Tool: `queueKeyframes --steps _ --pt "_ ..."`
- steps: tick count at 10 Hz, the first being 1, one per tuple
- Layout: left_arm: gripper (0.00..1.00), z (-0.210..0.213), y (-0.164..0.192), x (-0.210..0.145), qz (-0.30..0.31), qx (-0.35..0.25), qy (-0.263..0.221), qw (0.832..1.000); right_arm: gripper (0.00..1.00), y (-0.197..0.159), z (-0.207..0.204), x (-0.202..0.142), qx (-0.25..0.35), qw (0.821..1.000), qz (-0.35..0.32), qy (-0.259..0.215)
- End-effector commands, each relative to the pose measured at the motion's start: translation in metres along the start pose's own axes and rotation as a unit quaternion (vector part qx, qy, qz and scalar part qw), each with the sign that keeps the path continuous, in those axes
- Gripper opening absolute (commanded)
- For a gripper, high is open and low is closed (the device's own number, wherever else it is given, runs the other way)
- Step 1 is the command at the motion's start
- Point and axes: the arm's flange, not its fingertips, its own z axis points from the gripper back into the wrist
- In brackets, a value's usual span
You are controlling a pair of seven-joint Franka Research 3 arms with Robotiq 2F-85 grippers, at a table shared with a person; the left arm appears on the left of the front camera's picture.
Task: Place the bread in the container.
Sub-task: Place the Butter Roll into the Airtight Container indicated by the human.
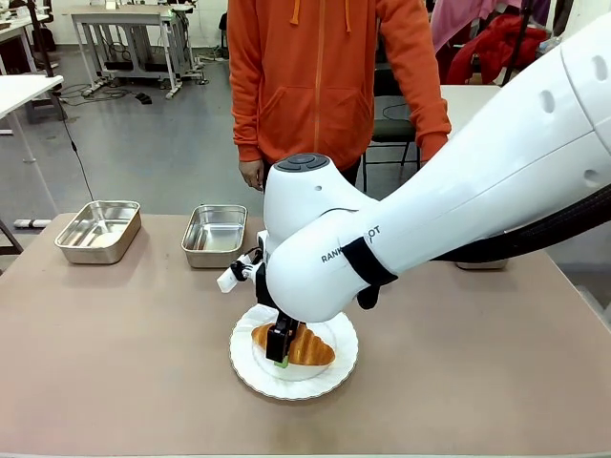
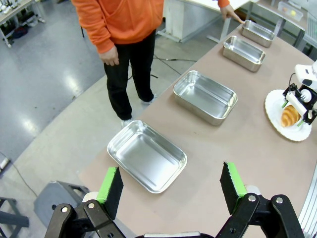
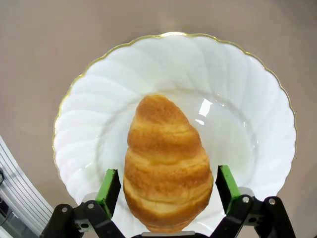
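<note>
Near edge of table, front view: right gripper (image 1: 283, 355) set down over plate (image 1: 286, 389), fingers astride bread (image 1: 313, 349), which lies on the plate. Two trays (image 1: 214, 235) side by side at far left, well apart from the plate. Person (image 1: 315, 76) in orange top stands at far side.

Left wrist view: left gripper (image 2: 171, 186) wide open, nothing between its pads (image 2: 110, 183), above the nearest of four trays (image 2: 147, 156) lined along the table's edge. Bread (image 2: 290, 116) on plate (image 2: 277, 126) at picture right, right gripper (image 2: 298, 102) around it. Person's hand (image 2: 230, 11) near the farthest tray.

Right wrist view: right gripper (image 3: 167, 181) wide open, one pad (image 3: 109, 183) just beside each flank of bread (image 3: 166, 148), not clamped. Bread lies lengthwise on plate (image 3: 247, 99), white, scalloped, gilt rim.
</note>
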Motion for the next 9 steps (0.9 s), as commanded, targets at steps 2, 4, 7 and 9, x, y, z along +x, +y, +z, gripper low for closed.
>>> queueKeyframes --steps 2,4,7,9 --pt "1.00 0.002 -0.001 0.002 -0.003 -0.002 -0.004 1.000 1.00 -0.001 -0.002 0.011 -0.028 1.000 -0.012 0.008" --pt "1.00 0.002 -0.001 0.002 -0.003 -0.002 -0.004 1.000 0.80 -0.003 -0.001 0.010 -0.041 0.999 -0.021 0.010" --pt "1.00 0.002 -0.001 0.002 -0.003 -0.002 -0.004 1.000 0.41 -0.005 0.002 0.012 -0.049 0.999 -0.016 -0.003" --pt "1.00 0.002 -0.001 0.002 -0.003 -0.002 -0.004 1.000 0.41 -0.004 0.003 0.005 -0.030 1.000 0.000 0.008"
